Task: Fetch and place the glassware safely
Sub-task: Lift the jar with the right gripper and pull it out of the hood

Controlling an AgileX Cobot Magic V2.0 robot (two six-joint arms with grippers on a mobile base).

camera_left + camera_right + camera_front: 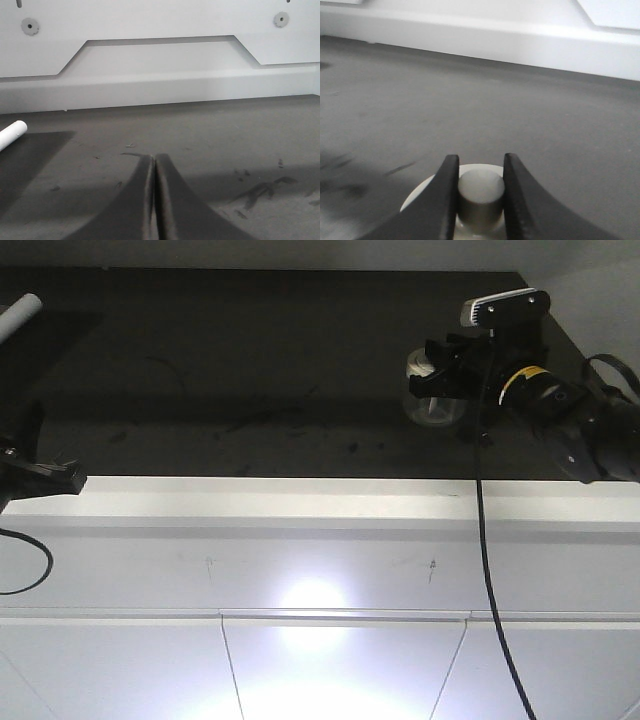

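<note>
The glassware [432, 405] is a small clear jar with a cream-white lid [427, 190], held in the air over the dark counter [250, 370] at the right. My right gripper [432, 375] sits over it, shut on the lid's central knob [481, 192], with one black finger on each side of the knob. In the right wrist view only the lid and knob show; the glass body is hidden below. My left gripper [154, 159] is shut with nothing between its fingers, low over the counter at the far left [40, 475].
A white cylindrical tube [18, 316] lies at the counter's far left [11, 134]. A white back wall with a recessed panel [160, 65] closes the far side. The counter's white front edge [300, 502] runs above cabinet doors. A black cable [490, 580] hangs from the right arm.
</note>
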